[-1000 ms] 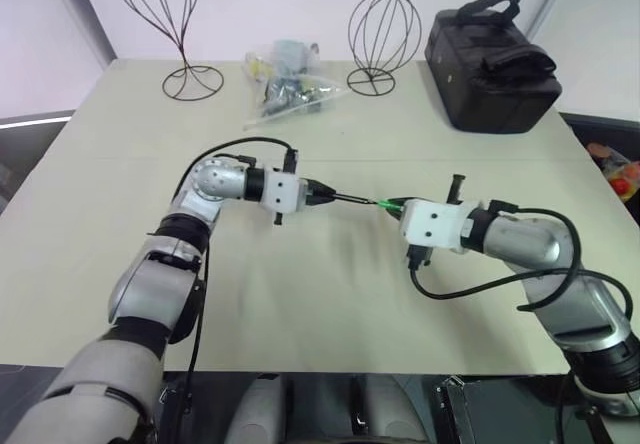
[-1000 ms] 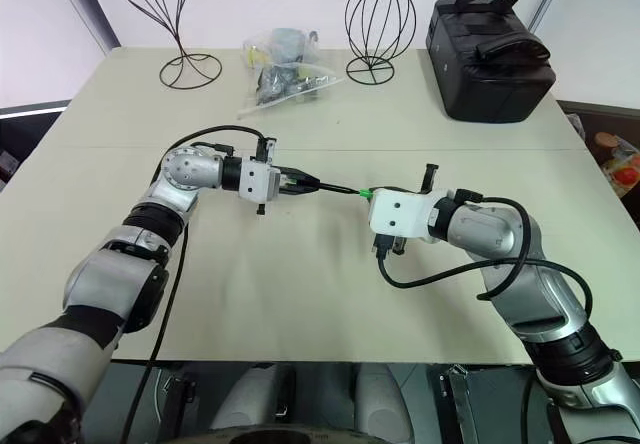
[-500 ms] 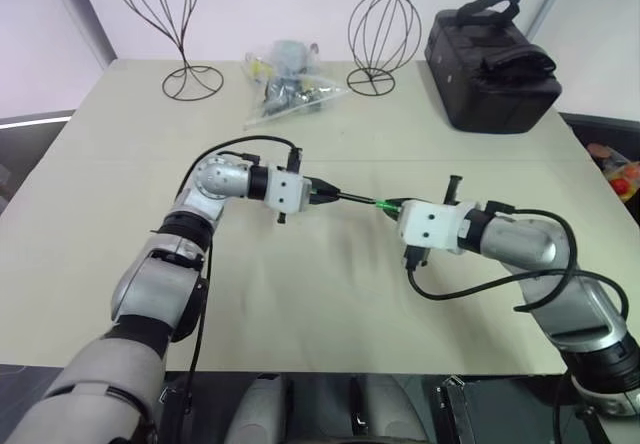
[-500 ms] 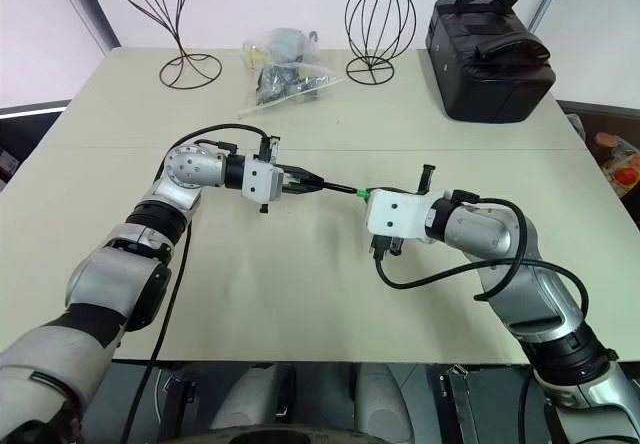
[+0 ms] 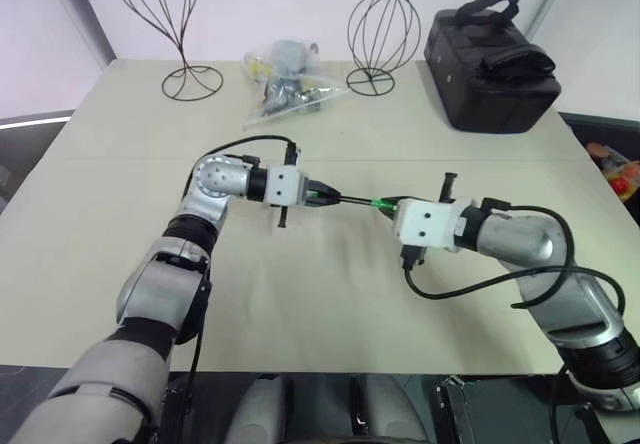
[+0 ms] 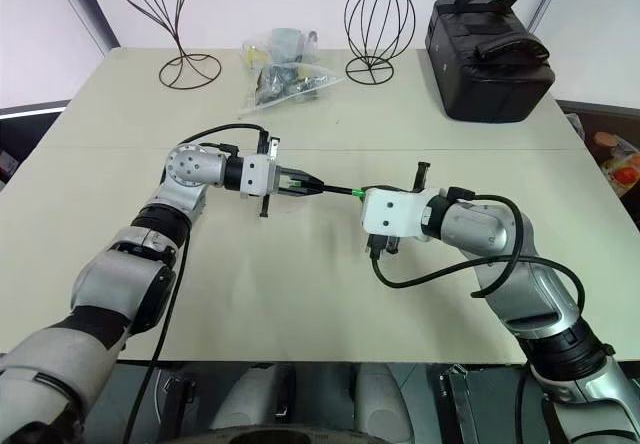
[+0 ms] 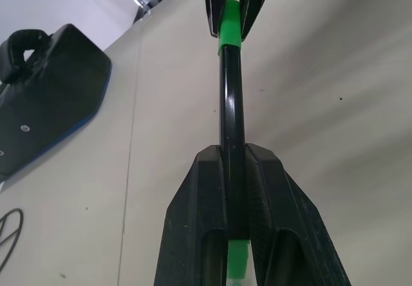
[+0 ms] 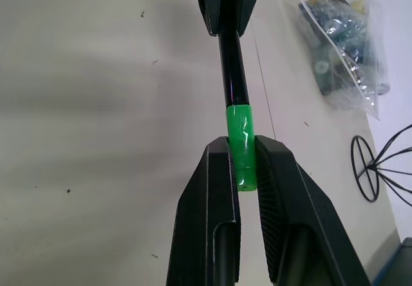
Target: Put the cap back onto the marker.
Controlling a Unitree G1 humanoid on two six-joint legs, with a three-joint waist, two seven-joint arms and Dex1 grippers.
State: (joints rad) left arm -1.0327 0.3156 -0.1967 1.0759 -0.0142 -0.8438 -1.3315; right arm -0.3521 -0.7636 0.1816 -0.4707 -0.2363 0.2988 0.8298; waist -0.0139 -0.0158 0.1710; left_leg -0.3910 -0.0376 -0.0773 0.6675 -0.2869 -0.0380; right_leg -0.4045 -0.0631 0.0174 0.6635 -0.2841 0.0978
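above our beige table (image 5: 300, 304), left gripper (image 7: 233, 160) clamps the marker (image 7: 232, 99); right gripper (image 8: 242, 149) pinches the cap (image 8: 241, 145), seated on the marker's end.

Both hands meet mid-table (image 6: 300, 294), marker (image 6: 338, 190) bridging them.

Lighting: bright, even, diffuse from overhead. Worktop (image 5: 120, 164) uniformly lit, pale beige. Shadows: soft and faint; broad blurred grey bands on the worktop in the right wrist view. Glare: thin highlight streak along the glossy marker (image 7: 232, 99); small sheen patches on the cap (image 8: 241, 145); glints on the plastic bag (image 8: 341, 41). Focus: head views sharp throughout; in the wrist views the near tool fingers (image 7: 193, 234) are slightly soft. Distortion: mild wide-angle bowing at worktop edges.
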